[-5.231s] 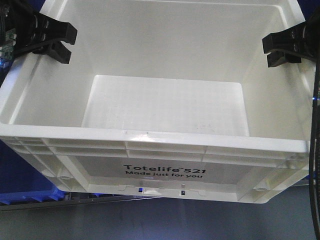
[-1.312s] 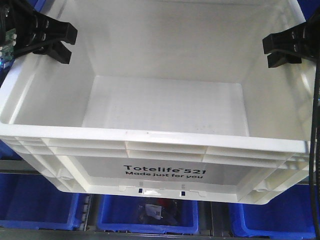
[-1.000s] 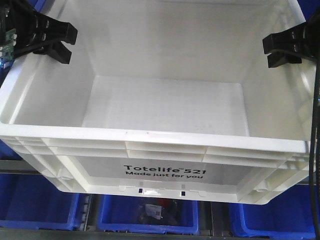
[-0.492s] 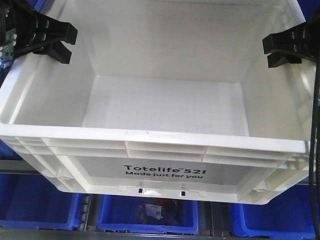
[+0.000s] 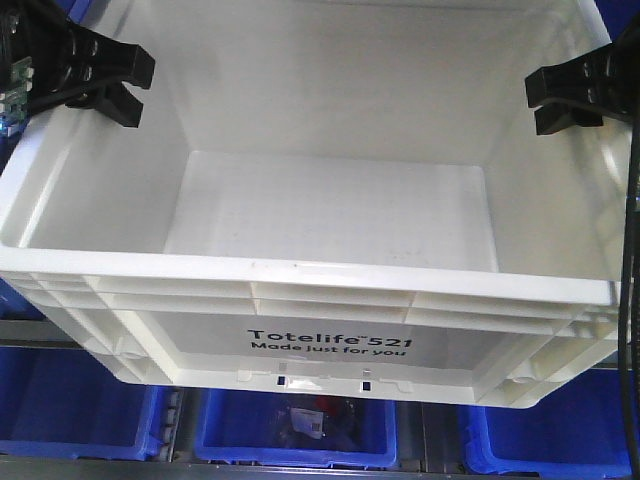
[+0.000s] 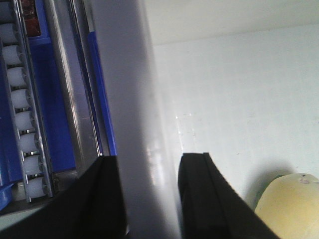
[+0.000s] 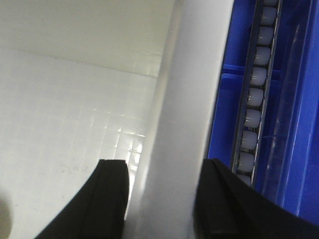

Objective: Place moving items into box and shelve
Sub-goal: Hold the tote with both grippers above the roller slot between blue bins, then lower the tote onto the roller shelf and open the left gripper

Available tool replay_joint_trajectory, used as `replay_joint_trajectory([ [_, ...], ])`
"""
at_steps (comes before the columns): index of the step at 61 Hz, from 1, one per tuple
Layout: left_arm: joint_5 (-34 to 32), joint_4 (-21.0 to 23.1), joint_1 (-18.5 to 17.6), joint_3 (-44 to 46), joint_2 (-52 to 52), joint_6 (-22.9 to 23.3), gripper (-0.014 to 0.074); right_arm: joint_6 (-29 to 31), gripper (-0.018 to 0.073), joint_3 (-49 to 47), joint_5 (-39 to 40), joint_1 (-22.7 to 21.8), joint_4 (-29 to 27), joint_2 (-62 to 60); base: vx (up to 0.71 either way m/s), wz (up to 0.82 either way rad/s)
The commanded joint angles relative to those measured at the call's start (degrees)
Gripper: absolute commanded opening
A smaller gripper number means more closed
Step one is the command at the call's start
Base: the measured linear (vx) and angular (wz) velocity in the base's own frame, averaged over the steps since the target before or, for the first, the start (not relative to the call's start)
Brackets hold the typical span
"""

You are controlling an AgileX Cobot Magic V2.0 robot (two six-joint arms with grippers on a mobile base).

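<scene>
The box (image 5: pixel 300 275) is a large white crate with "Totelife 521" printed on its near wall, held up between both arms. My left gripper (image 5: pixel 112 88) is shut on its left rim, and the right gripper (image 5: pixel 552 100) is shut on its right rim. In the left wrist view the fingers (image 6: pixel 197 199) straddle the rim (image 6: pixel 129 99), and a pale yellowish plush ball (image 6: pixel 289 206) lies on the box floor at the lower right. In the right wrist view the gripper (image 7: pixel 164 169) clamps the rim (image 7: pixel 194 89). From the front, the visible box floor shows no items.
A row of blue plastic bins (image 5: pixel 290 425) sits on a shelf below the box; the middle one holds small packaged parts. Roller tracks run beside the box on the left (image 6: pixel 22 99) and on the right (image 7: pixel 254 94).
Five seconds ago a grey surface lay under the box; now the blue bins show there. Box and grippers keep their place in view. Nothing visibly moved over the last second.
</scene>
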State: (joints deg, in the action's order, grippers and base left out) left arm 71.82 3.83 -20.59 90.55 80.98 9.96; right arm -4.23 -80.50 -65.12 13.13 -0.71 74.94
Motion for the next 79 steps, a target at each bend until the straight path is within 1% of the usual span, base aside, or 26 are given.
replay_joint_trajectory([
  [1,-7.0,3.4,-0.4,2.8,-2.2,-0.7,-0.0004,-0.8,-0.0006,-2.4,6.6,-0.1,0.7,-1.3,0.0,0.0],
  [10,-8.8,3.4,-0.4,2.8,1.0,-0.8,-0.0004,-0.8,-0.0006,-2.4,9.9,-0.1,0.7,1.2,0.0,0.0],
  [18,-14.2,3.2,-0.4,2.8,4.1,-1.2,-0.0004,-0.8,-0.0006,-2.4,15.2,-0.1,0.7,4.0,0.0,0.0],
  [27,-25.1,0.6,-0.4,2.8,7.4,-1.2,-0.0004,0.9,-0.0006,-2.4,23.2,-0.1,0.7,8.1,0.0,0.0],
  [34,-35.6,-3.1,-0.4,2.8,10.7,-1.2,-0.0004,2.6,-0.0006,-2.4,32.4,-0.1,1.1,12.2,0.0,0.0],
  [36,-37.1,-3.8,-0.4,2.8,11.5,-1.2,-0.0004,2.6,-0.0006,-2.4,34.0,-0.1,0.7,13.0,0.0,0.0],
  [39,-38.3,-3.8,-0.4,2.8,12.7,-1.2,-0.0004,2.6,-0.0006,-2.4,36.2,-0.1,0.3,14.5,0.0,0.0],
  [46,-38.8,-4.3,-0.4,2.8,15.1,-1.2,-0.0004,2.6,-0.0006,-2.4,40.3,-0.1,-0.8,17.5,0.0,0.0],
  [51,-39.7,-7.0,-0.4,2.8,16.7,-1.2,-0.0001,2.6,-0.0004,-2.4,41.7,-0.1,-0.8,19.1,0.0,0.0],
  [58,-38.7,-8.6,-0.4,2.8,18.4,-1.2,0.002,3.5,0.0007,-2.4,42.4,-0.1,-0.8,20.1,0.0,0.0],
  [64,-38.5,-8.7,-0.4,2.8,18.6,-1.2,0.0067,3.4,0.0045,-2.4,43.1,-0.1,-0.8,20.1,0.0,0.0],
  [70,-38.5,-8.6,-0.4,2.8,18.6,-1.2,0.0147,2.9,0.0128,-2.4,43.0,-0.1,-0.8,20.1,0.0,0.0],
  [75,-37.6,-8.9,-0.4,2.8,18.6,-1.7,0.0253,2.9,0.022,-2.4,42.7,-0.1,-0.8,20.1,0.0,0.0],
  [79,-37.2,-10.3,-0.4,2.8,18.6,-2.1,0.0364,3.0,0.0325,-2.4,42.5,-0.1,-0.3,20.1,0.0,0.0],
])
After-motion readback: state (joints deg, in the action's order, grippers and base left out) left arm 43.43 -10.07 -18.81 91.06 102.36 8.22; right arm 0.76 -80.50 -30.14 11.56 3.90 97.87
